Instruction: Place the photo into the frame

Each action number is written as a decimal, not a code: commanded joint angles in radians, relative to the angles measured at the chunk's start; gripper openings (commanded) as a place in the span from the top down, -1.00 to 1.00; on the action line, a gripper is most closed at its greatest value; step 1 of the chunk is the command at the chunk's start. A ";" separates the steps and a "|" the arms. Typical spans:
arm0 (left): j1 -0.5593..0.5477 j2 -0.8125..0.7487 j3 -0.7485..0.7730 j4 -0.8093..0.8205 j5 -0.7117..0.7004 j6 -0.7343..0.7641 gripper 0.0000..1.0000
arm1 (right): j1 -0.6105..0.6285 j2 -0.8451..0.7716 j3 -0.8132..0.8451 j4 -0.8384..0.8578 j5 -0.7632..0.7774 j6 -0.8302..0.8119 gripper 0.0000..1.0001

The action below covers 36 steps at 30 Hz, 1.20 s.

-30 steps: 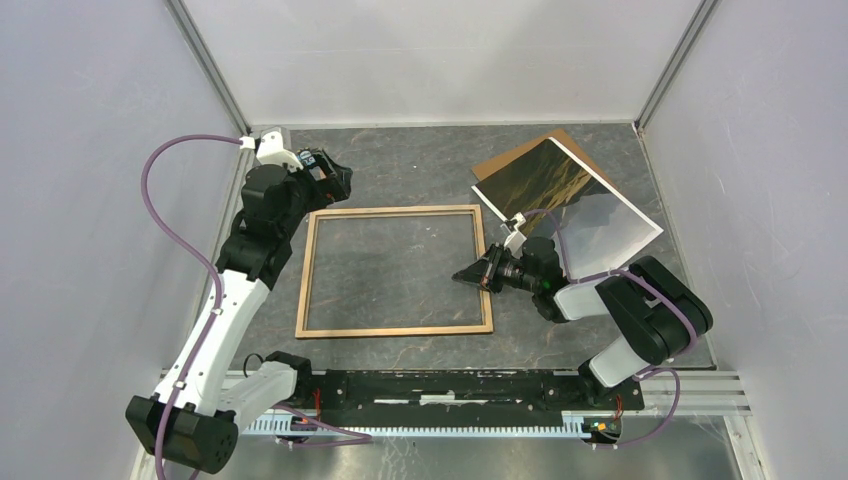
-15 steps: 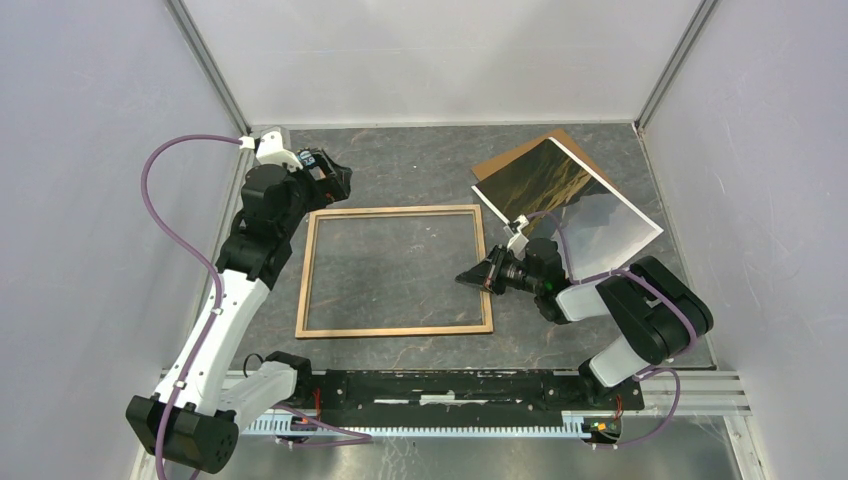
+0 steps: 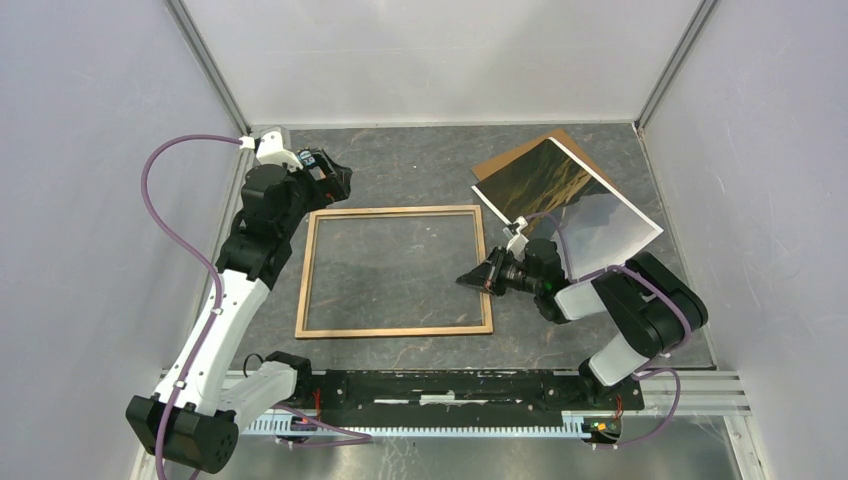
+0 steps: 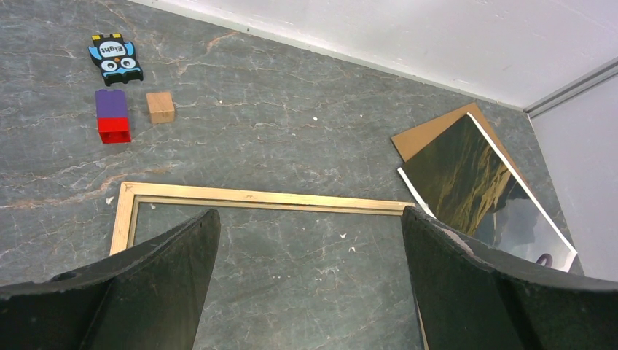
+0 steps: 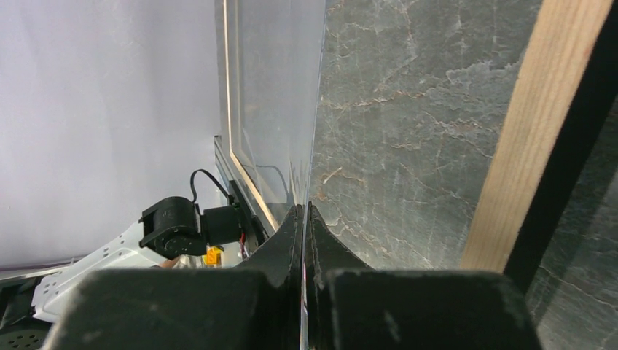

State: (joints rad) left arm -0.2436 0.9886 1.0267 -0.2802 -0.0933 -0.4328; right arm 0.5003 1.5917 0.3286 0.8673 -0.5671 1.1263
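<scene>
The frame (image 3: 395,211) lies flat in the middle of the bench (image 3: 420,160), with its light wood side up. The photo (image 3: 560,190) is not in it. The photo is off to the right of the frame, near the back of the bench. Its picture side is up, dark and shiny with a white edge. It rests partly on a brown board (image 3: 512,157) that sticks out behind it. The photo's near corner is hidden under the right arm.

The right hand (image 3: 462,279) is turned on its side. It reaches over the frame's right rail, low over the inside of the frame. Its two fingers (image 5: 277,248) are pressed tight together. There is a thin clear sheet between them.

The left hand (image 3: 335,178) hangs above the bench, just past the frame's back left corner. It is spread as wide as it goes and holds nothing. Its own camera shows an owl card (image 4: 115,58), a purple and red block (image 4: 113,117) and a small wood cube (image 4: 160,107). They sit close together at the back of the bench, apart from the frame.
</scene>
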 commanded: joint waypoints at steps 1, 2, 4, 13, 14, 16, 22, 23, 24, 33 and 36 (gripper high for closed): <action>0.005 -0.002 -0.002 0.049 0.017 0.020 -1.00 | 0.000 0.031 0.027 0.028 -0.058 -0.046 1.00; 0.005 -0.002 -0.002 0.049 0.017 0.021 -1.00 | -0.002 0.033 0.031 0.022 -0.060 -0.053 1.00; 0.004 0.000 -0.002 0.049 0.016 0.021 -1.00 | -0.007 0.034 0.036 0.004 -0.061 -0.066 1.00; 0.004 0.002 -0.002 0.049 0.021 0.020 -1.00 | -0.026 0.058 0.065 -0.031 -0.078 -0.106 1.00; 0.004 0.002 -0.002 0.049 0.021 0.020 -1.00 | -0.028 0.061 0.069 -0.031 -0.080 -0.108 1.00; 0.005 0.002 -0.002 0.049 0.020 0.020 -1.00 | -0.028 0.065 0.077 -0.034 -0.081 -0.115 1.00; 0.004 0.005 -0.002 0.049 0.025 0.016 -1.00 | -0.028 0.059 0.102 -0.090 -0.074 -0.158 0.82; 0.004 0.005 -0.003 0.050 0.027 0.016 -1.00 | -0.027 0.052 0.105 -0.108 -0.068 -0.171 0.69; 0.004 0.006 -0.004 0.051 0.027 0.016 -1.00 | -0.028 0.043 0.108 -0.136 -0.062 -0.191 0.52; 0.004 0.002 -0.008 0.056 0.046 0.006 -1.00 | -0.028 -0.082 0.192 -0.514 0.053 -0.436 -0.18; 0.003 -0.006 -0.011 0.060 0.047 0.005 -1.00 | -0.028 -0.107 0.243 -0.643 0.083 -0.517 -0.33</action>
State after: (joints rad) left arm -0.2436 0.9955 1.0233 -0.2733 -0.0658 -0.4328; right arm 0.4728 1.5387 0.4850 0.4202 -0.5510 0.7738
